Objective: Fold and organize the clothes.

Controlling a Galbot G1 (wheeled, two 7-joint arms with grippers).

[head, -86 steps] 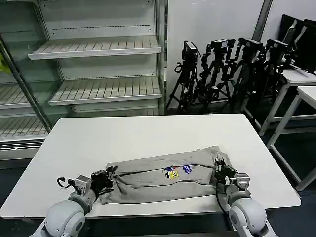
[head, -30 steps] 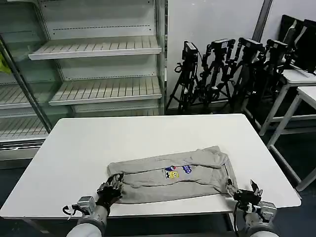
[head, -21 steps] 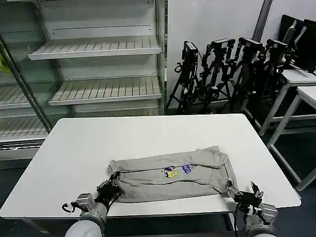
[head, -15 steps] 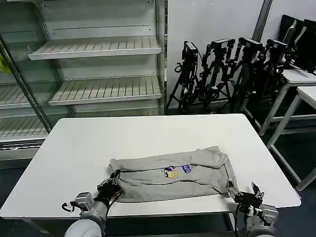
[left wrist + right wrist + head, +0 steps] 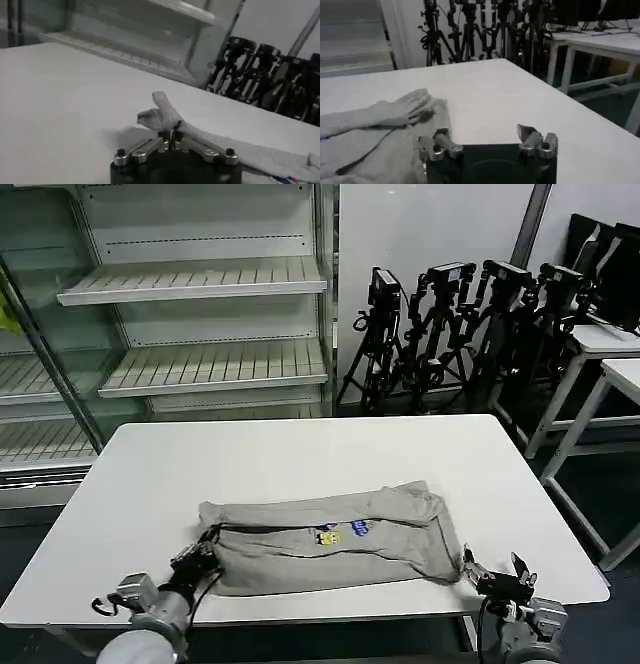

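Note:
The clothes are one light grey T-shirt, folded into a long band across the near half of the white table. Its small coloured print faces up. My left gripper is at the band's left end, low near the table's front edge, shut on a bunched corner of the fabric; its fingertips pinch together there. My right gripper stands open just off the band's right end, near the front edge, with bare table between its fingers. The shirt's edge lies beside one finger.
Empty white shelving stands behind the table on the left. Black tripods are clustered at the back right, with white side tables further right. The far half of the table is bare.
The right gripper, first at the shirt's right end, has let go and drawn back toward the front edge. The left gripper has moved left, dragging the whole shirt left with it.

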